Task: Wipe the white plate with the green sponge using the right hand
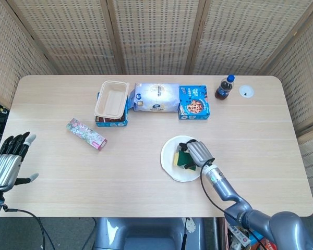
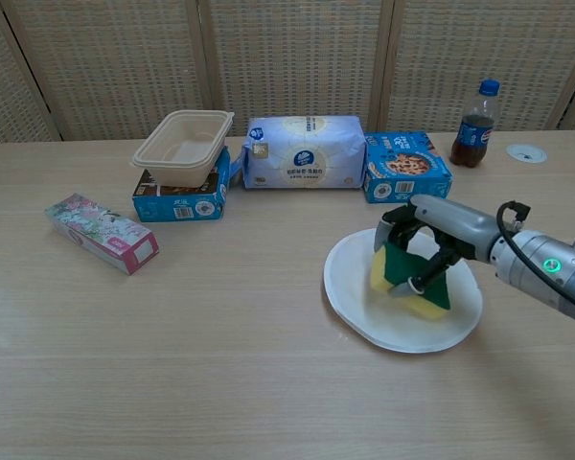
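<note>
Head view, right hand: the right hand (image 1: 194,152) sits just below the centre of the frame, fingers curled down over the green sponge (image 1: 183,160), which it grips.
Head view, sponge: it shows at the hand's left edge, green face with a yellow strip, lying on the white plate (image 1: 169,164).
Head view, plate: on the table (image 1: 250,140), lower centre, well below the blue cookie box (image 1: 193,102).
Head view, left hand: the left hand (image 1: 6,162) hangs at the lower left edge, over the table's left edge, fingers spread and holding nothing.
Head view, back row: a beige tray (image 1: 111,98) on a blue box, a white tissue pack (image 1: 156,97), and a cola bottle (image 1: 225,87) along the upper part.
Head view, left side: a floral packet (image 1: 86,134) lies alone, left of centre.

Chest view, right hand: the right hand (image 2: 429,240) reaches in from the right edge, fingers and thumb closed around the sponge (image 2: 403,274).
Chest view, sponge: under and between the fingers, tilted, its lower yellow edge touching the plate (image 2: 356,302).
Chest view, plate: right of centre, in front of the cookie box (image 2: 405,166).
Chest view, left hand: not seen here.
</note>
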Tool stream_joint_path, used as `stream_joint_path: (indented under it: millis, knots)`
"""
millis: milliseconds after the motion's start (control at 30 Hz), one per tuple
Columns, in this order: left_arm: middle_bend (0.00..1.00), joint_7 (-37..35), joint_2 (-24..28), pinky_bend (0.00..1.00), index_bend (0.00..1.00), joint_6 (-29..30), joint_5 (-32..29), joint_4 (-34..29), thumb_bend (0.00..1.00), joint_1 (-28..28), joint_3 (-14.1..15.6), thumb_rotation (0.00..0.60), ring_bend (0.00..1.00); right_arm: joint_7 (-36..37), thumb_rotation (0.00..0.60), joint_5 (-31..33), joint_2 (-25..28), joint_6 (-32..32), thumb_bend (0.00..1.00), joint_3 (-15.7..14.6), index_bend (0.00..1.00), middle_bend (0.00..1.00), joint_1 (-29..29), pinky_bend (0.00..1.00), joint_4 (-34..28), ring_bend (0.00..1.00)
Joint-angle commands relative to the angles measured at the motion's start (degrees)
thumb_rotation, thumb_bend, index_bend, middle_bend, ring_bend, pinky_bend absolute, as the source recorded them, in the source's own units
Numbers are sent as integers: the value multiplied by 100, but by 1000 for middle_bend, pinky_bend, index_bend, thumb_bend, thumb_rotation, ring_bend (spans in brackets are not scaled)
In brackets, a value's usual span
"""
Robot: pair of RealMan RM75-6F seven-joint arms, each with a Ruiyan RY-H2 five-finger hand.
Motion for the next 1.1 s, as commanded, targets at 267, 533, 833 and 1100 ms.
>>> stream_joint_path:
  millis: [267,533,833,1100]
  knots:
    - [0,-33,27,0,0,-1,46,-36,0,0,27,600,0,265,600,10,182,712,134,279,471,556,-195,132,-496,383]
    - [0,-41,35,0,0,-14,59,-45,0,-6,41,600,0,643,600,399,-176,265,134,273,471,556,-346,132,-169,374]
    - [0,-68,51,0,0,-27,42,-41,0,-13,38,600,0,697,600,693,-520,-121,141,361,472,556,-397,131,359,369]
    - [0,-62,44,0,0,-36,41,-39,0,-21,43,600,0,725,600,720,-630,-284,145,379,495,556,-408,132,684,369]
